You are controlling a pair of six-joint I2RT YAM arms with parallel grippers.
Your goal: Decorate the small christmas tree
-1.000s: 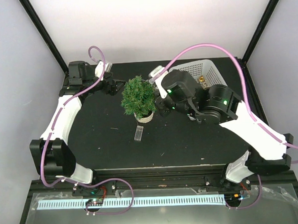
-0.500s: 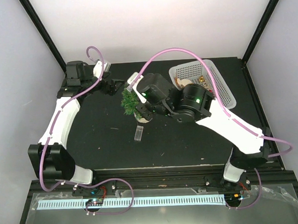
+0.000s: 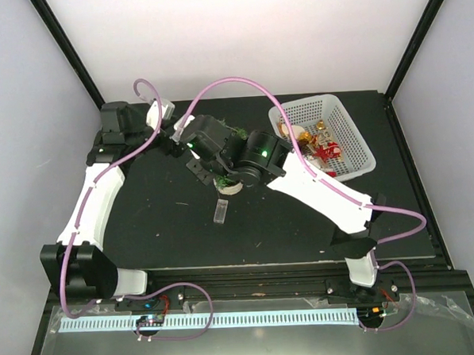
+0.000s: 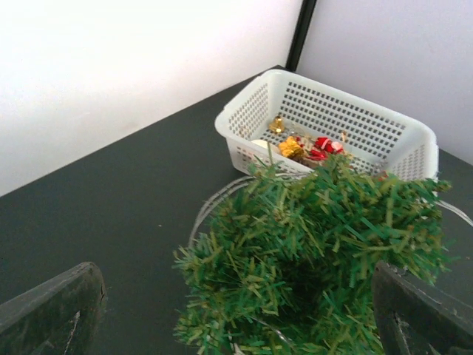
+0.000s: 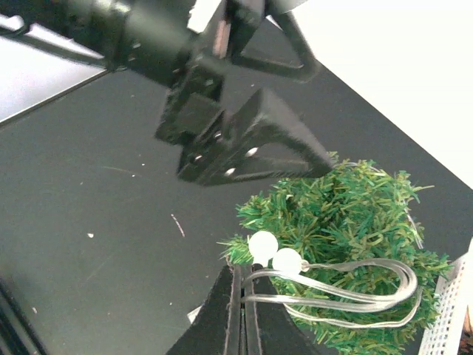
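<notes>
Black desk (image 3: 160,221) under white walls: the tree (image 5: 347,214) stands near the back edge, left of the basket (image 3: 362,164). Right claw (image 5: 242,277) is clamped on a clear beaded loop (image 5: 347,292) over it; left claw (image 4: 236,318) gapes wide, facing it. Snagged needles could tip the tree.

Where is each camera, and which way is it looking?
Top external: above and behind the arms, looking down on the table; left arm and right arm show.
Left wrist: on the left arm, facing over the small christmas tree toward the white basket; its open left gripper frames the view.
Right wrist: on the right arm, facing the tree; its right gripper, shut on a beaded strand, shows.
Shared: both wrist views see the tree.
</notes>
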